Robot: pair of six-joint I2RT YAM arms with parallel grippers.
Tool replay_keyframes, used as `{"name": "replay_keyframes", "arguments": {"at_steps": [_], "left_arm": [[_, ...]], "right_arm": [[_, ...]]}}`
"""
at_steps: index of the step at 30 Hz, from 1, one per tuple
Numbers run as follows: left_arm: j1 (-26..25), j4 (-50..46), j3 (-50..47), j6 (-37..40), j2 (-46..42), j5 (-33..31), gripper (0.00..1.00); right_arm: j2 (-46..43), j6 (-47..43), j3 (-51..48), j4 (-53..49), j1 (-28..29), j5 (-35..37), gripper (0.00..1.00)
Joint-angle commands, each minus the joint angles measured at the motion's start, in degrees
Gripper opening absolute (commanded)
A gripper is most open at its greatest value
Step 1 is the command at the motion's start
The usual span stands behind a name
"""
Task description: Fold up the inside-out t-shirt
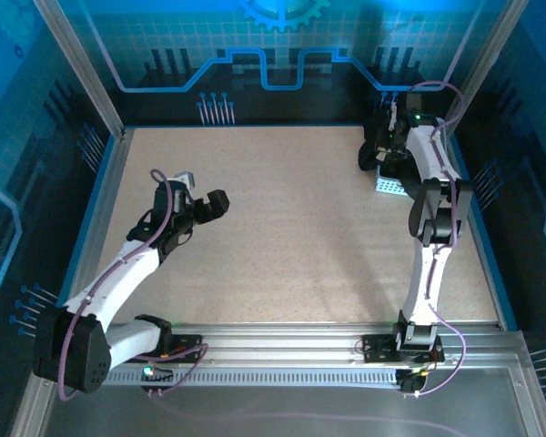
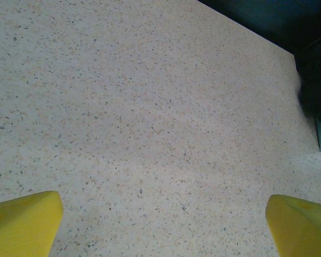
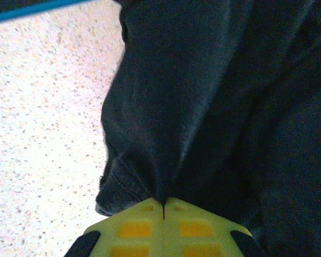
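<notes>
Right claw pinched shut on a hemmed edge of the plain black soft-fabric t-shirt, which lies bunched at the far right corner of the speckled beige tabletop, by the light grey perforated plastic tray. Left claw spread wide over bare tabletop, holding nothing. Judgement: early stage; shirt not yet laid flat, all folds left to do.

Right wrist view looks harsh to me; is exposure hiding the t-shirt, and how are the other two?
Right wrist: table blown out near white, black t-shirt underexposed yet folds readable, right pincer shut on the fabric. Left wrist: even light, speckle sharp, left pincer fingertips soft. Top external: blue cast, t-shirt a dark blob far right.
</notes>
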Motion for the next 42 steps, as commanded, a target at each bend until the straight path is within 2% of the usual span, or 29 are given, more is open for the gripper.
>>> {"name": "replay_keyframes", "arguments": {"at_steps": [1, 11, 14, 16, 21, 24, 25, 27, 29, 33, 34, 37, 42], "left_arm": [[-0.38, -0.49, 1.07, 0.75, -0.3, 0.98, 0.99], [-0.85, -1.63, 2.89, 0.37, -0.32, 2.73, 0.99], [-1.16, -2.09, 3.59, 0.43, -0.94, 3.25, 0.99], [-1.22, -2.17, 4.0, 0.34, -1.37, 3.62, 0.99], [-1.74, -2.17, 5.43, 0.25, -1.77, 5.23, 0.99], [-2.65, -2.41, 6.3, 0.56, -1.44, 6.54, 0.99], [-3.13, -2.45, 6.6, 0.71, -1.37, 6.69, 0.99], [-4.18, -2.74, 7.04, 1.26, -1.34, 6.64, 0.99], [-5.12, -3.16, 7.53, 1.57, -1.6, 6.33, 0.99], [-5.74, -3.44, 7.92, 1.62, -2.94, 5.84, 0.99], [-5.78, -3.39, 7.93, 1.58, -3.48, 5.61, 0.99], [-5.95, -3.35, 7.9, 1.25, -5.99, 5.37, 0.99], [-6.05, -1.97, 6.88, 1.89, -13.46, 5.1, 0.99]], "right_arm": [[-9.9, -1.32, 0.29, 0.37, 2.07, 2.15, 0.0], [-26.49, -1.81, 4.11, 0.68, 6.78, 5.46, 0.0], [-30.11, 0.37, 9.23, -0.84, 7.54, 0.21, 0.0], [-31.92, 0.38, 12.64, -1.01, 9.29, -0.61, 0.0], [-29.89, -2.49, 29.57, -6.73, 15.04, 0.37, 0.0], [-22.33, -1.92, 49.95, -14.63, 15.97, -2.11, 0.0], [-18.48, -1.86, 59.8, -17.52, 16.34, -3.55, 0.0], [-22.4, -1.85, 54.51, -13.36, 18.29, -5.76, 0.0], [-25.18, -4.04, 51.93, -12.01, 22.46, -5.83, 0.0], [-23.12, -9.17, 61.79, -17.63, 32.24, -2.89, 0.0], [-23.76, -10.7, 60.61, -18.0, 35.13, -0.82, 0.0], [-25.05, -15.97, 58.07, -18.78, 44.07, 8.29, 0.0], [-21.69, -33.98, 58.0, -16.39, 62.65, 28.84, 0.0]]}}
